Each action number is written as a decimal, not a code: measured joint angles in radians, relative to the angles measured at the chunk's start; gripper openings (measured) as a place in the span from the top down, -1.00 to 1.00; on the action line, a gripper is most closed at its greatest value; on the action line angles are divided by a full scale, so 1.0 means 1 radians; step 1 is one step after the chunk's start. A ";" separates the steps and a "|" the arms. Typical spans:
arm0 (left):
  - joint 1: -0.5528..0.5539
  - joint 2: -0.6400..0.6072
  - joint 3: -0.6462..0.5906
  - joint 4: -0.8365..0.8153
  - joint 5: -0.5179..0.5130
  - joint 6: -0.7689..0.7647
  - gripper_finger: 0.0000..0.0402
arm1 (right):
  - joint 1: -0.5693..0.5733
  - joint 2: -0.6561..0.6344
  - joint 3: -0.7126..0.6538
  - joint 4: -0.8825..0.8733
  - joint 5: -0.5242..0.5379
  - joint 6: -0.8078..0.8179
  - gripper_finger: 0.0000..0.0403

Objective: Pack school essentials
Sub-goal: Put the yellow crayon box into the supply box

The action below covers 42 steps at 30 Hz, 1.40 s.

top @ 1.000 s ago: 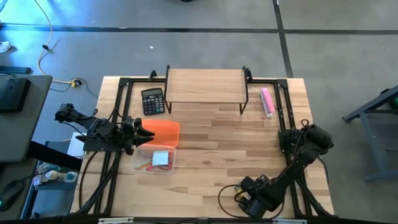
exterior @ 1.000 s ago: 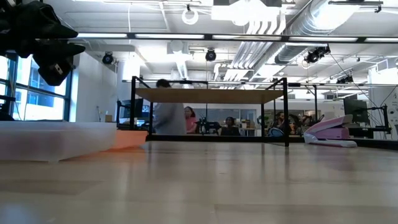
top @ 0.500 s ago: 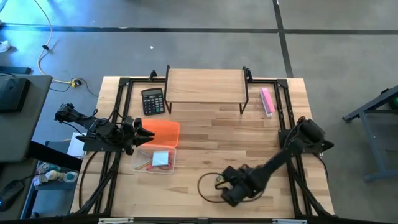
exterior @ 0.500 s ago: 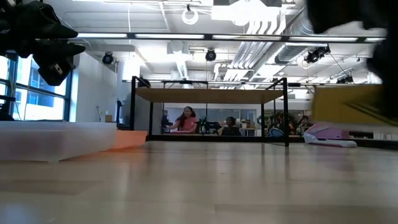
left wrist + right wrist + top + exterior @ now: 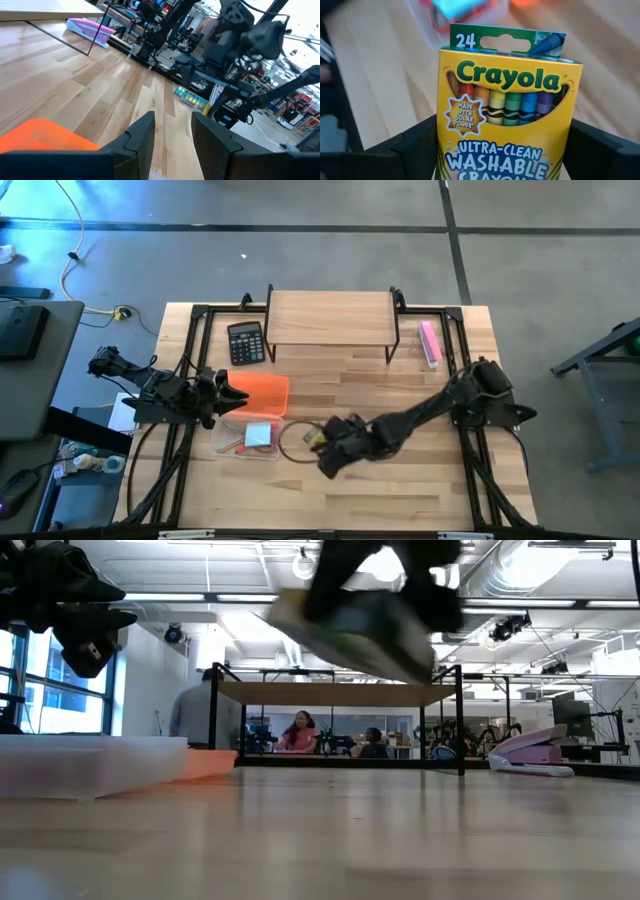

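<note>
My right hand (image 5: 322,448), clamped on crayon box (image 5: 506,107), has swung from desk (image 5: 400,490) corner toward clear tray (image 5: 272,448); label: "Crayola 24 Ultra-Clean Washable".

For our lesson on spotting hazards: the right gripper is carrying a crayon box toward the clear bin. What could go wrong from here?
1. The right gripper holds the crayon box only by its lower part, above the table; it might tip or slip before reaching the clear bin.
2. The bin already holds a blue notepad and other small items, so the box may land askew or catch the rim.
3. The left gripper sits beside the bin over its orange lid; the arms could come close.
</note>
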 joint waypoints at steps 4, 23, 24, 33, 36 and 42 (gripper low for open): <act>0.000 0.000 0.000 0.000 0.000 0.000 0.42 | -0.061 0.000 0.004 0.136 0.000 -0.121 -0.65; 0.000 0.000 0.000 0.001 0.000 0.000 0.42 | -0.168 0.059 0.006 0.727 -0.016 -0.781 -0.65; 0.000 0.000 0.000 0.001 0.000 0.000 0.42 | -0.169 0.064 0.006 0.725 -0.019 -0.781 -0.65; 0.000 0.000 0.000 0.001 0.000 0.000 0.42 | -0.177 0.149 0.005 0.804 -0.074 -0.791 -0.65; 0.000 0.000 0.000 0.001 0.000 0.000 0.42 | -0.186 0.176 0.005 0.857 -0.079 -0.815 -0.65; 0.000 0.000 0.000 0.001 0.000 0.000 0.42 | -0.205 0.239 0.005 0.938 -0.103 -0.902 -0.65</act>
